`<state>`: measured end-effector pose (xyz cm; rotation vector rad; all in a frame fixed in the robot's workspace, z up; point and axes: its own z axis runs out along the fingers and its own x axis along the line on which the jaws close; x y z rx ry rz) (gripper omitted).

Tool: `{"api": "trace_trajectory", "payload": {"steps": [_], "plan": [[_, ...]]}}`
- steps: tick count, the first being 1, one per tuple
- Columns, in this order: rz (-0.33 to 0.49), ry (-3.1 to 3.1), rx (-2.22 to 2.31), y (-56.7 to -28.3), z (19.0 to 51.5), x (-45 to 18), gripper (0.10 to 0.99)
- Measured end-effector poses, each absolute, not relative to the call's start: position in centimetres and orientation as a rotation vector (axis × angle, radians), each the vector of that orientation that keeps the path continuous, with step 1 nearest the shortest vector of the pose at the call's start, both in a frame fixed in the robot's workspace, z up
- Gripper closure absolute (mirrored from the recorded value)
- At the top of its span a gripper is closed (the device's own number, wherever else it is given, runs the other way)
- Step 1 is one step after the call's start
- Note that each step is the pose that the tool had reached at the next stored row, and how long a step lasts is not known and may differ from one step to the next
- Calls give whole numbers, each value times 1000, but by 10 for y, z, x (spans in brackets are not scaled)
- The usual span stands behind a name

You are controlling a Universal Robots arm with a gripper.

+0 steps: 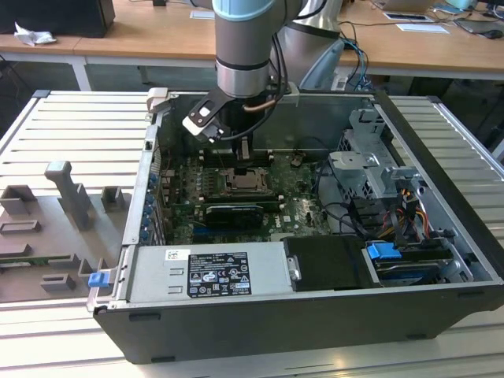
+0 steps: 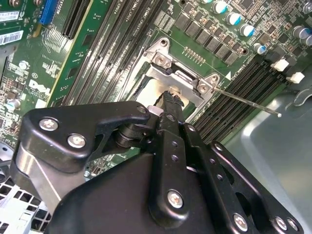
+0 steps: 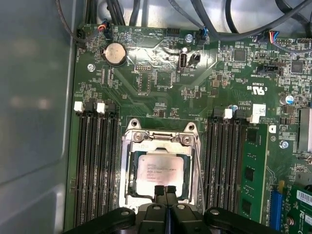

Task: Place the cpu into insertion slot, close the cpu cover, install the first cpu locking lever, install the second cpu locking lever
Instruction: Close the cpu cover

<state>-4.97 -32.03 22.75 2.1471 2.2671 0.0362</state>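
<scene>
The slatted table carries the open computer case at the middle of the exterior view, the arm reaching down into it. On the motherboard we see the cpu cover down around the cpu, seated in its socket. The jaws are together and empty, tips at the cover's edge, likely to press it flat; a locking lever juts free.

Bright, even overhead light; soft glare on the grey case wall, pale sheen on the cpu.
</scene>
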Motion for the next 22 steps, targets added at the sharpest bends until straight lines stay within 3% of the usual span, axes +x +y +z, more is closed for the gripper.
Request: {"api": "trace_trajectory", "payload": {"steps": [22], "plan": [[36,2275,2139,-314,205,-53,980]]}}
